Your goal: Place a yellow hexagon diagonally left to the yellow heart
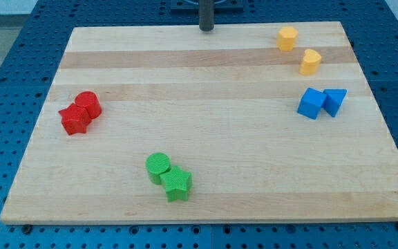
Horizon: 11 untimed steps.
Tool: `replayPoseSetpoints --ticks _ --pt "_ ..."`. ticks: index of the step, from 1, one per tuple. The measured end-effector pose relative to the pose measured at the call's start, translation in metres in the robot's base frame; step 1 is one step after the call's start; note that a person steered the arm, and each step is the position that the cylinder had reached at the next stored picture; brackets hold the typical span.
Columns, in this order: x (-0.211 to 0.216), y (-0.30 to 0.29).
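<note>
No jaws on this rig, so nothing to call open or closed, just my tip parked at the top edge of the board.

Rod's upper part is cut off by the view's top, so only the stub shows. Yellow hexagon sits top right, well right of my tip, with the yellow heart just below and to its right, near but not touching. Heart's shape is kinda hard to make out at this size tbh. Blue cube and blue triangle touch on the right. Red cylinder and red star huddle on the left, green cylinder and green star at the bottom. No readable writing anywhere.
</note>
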<state>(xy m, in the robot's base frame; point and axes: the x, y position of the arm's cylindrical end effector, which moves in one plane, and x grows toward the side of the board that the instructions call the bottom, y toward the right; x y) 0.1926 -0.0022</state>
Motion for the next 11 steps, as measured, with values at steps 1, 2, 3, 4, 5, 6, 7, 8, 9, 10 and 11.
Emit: replayPoseSetpoints --ticks 1,2,3,4,5,6,7,8,9,10,11 --pt "0.001 0.012" --pt "0.001 0.033" --pt "0.001 0.165" --pt "0.000 0.256" --pt "0.000 0.267" --pt "0.019 0.221" --pt "0.061 0.163" --pt "0.062 0.162" --pt "0.079 0.145" --pt "0.146 0.073" --pt "0.196 0.023"
